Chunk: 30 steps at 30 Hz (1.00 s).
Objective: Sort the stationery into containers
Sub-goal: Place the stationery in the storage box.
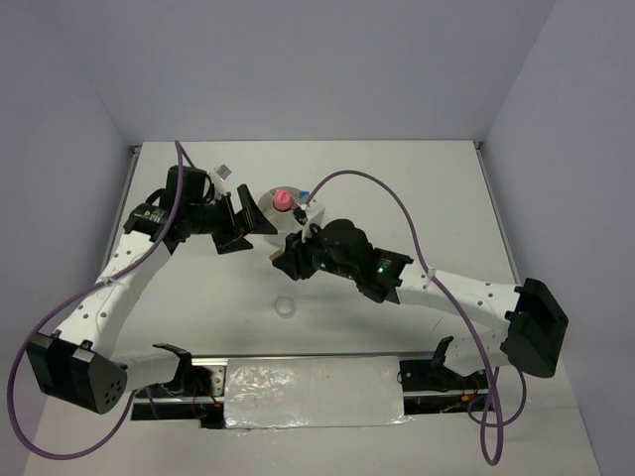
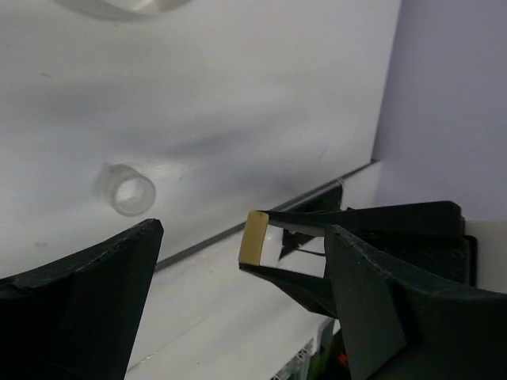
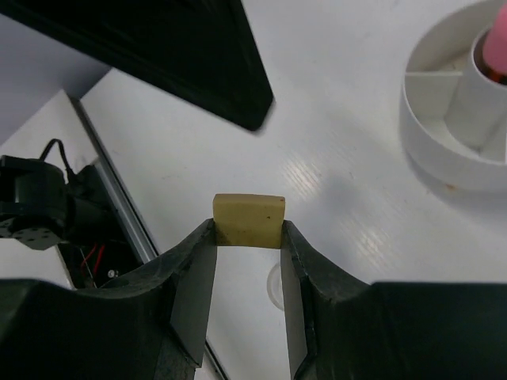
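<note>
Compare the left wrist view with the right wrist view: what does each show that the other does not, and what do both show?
Only the left wrist view: the clear tape ring seen whole on the table, and both fingers of the open left pincer. Only the right wrist view: the compartments of the white tub and the pink tube standing in it. Both: the tan eraser gripped in the right pincer.

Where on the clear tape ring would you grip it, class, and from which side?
Probably from straight above: the clear tape ring seems to lie flat, hole upward, with bare table around it. Pinch its wall, one finger inside the hole, one outside.
</note>
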### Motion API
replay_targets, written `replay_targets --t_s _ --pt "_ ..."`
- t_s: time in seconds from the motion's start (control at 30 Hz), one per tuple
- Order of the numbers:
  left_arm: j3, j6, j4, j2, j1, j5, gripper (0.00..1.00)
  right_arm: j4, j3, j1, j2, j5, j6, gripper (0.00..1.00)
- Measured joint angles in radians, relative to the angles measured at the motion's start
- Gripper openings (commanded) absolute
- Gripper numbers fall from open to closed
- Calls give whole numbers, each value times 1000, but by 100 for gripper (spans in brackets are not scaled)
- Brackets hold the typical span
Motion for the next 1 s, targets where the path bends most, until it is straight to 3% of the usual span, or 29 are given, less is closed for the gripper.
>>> replay_targets --t_s 0.13,0.23,0.3,0.5,0.6,0.63,0.7,0.73,0.8,0.83,0.87,1.0 --pt "-87 -47 78 0 0 137 86 12 19 1 -15 -52 -54 28" --pt "-114 -70 105 0 0 200 70 6 31 5 -15 -61 -82 29" --pt "-120 -83 125 0 0 230 64 3 41 7 -14 -61 -96 29" --pt "-151 -87 163 0 0 289 56 -6 69 8 -13 -57 -130 29" --pt "-156 -91 164 0 0 308 33 -18 84 10 -6 -51 -146 29" --pt "-156 -91 164 0 0 312 19 -24 90 11 -3 -48 -153 29" --pt "-155 -83 166 1 0 317 2 -39 105 14 8 -42 -160 29" --pt "-153 -77 166 2 1 317 0 -44 113 15 13 -37 -163 30" --pt "-148 -72 164 9 5 315 0 -51 124 15 23 -29 -167 45" --pt "-139 -60 161 17 6 315 0 -51 127 15 27 -25 -168 82" --pt "-128 -52 156 26 6 314 0 -50 129 14 29 -18 -161 99" --pt "-13 10 97 83 1 231 0 -50 128 14 28 10 -150 100"
